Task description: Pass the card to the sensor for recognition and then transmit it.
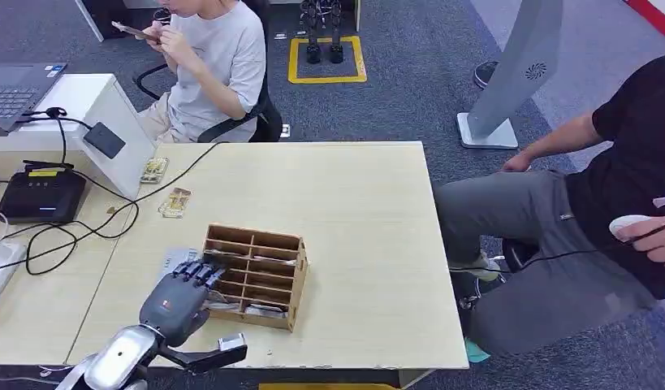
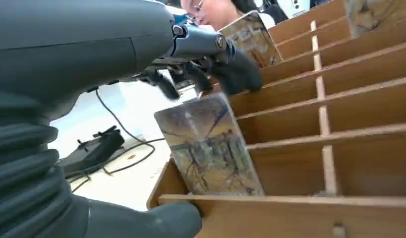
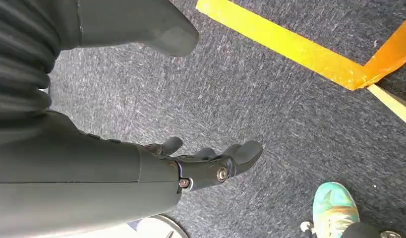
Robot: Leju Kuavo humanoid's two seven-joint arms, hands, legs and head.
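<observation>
- We see our left hand (image 1: 181,294) reaching into the left end of the compartmented light wooden card rack (image 1: 256,275) on the pale wooden bench (image 1: 361,244).
- Its dark fingers (image 2: 225,62) curl over the top edge of a picture-printed card (image 2: 209,147) standing upright in a slot; whether they actually pinch it we cannot tell.
- Our right hand (image 3: 201,166) hangs over grey carpet (image 3: 270,99), fingers loosely apart, holding nothing.
</observation>
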